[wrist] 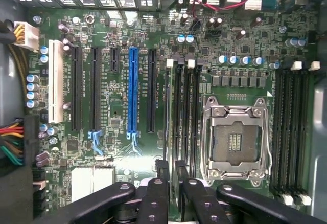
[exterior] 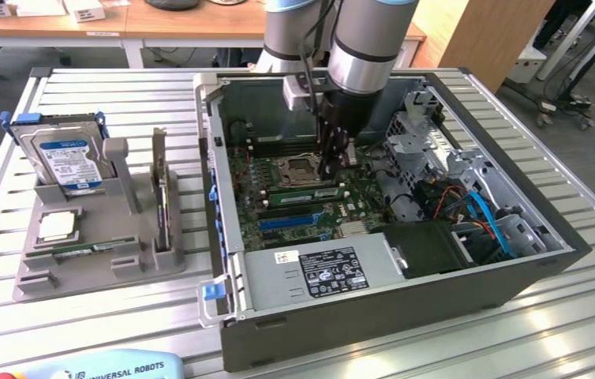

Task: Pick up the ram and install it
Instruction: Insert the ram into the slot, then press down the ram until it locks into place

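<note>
Holder with drive is seen at the table's edge on the exterior view's left, well apart from the work. Case is laid open mid-table. Inside it, ram is stood on edge over the board's middle, just beside socket. Gripper is hung straight above it. Fingers are set narrow and, as judged, not pinched on the stick's top edge. Long axis is lined up with slots, directly below the fingertips. Contact with a slot cannot be told.
</note>
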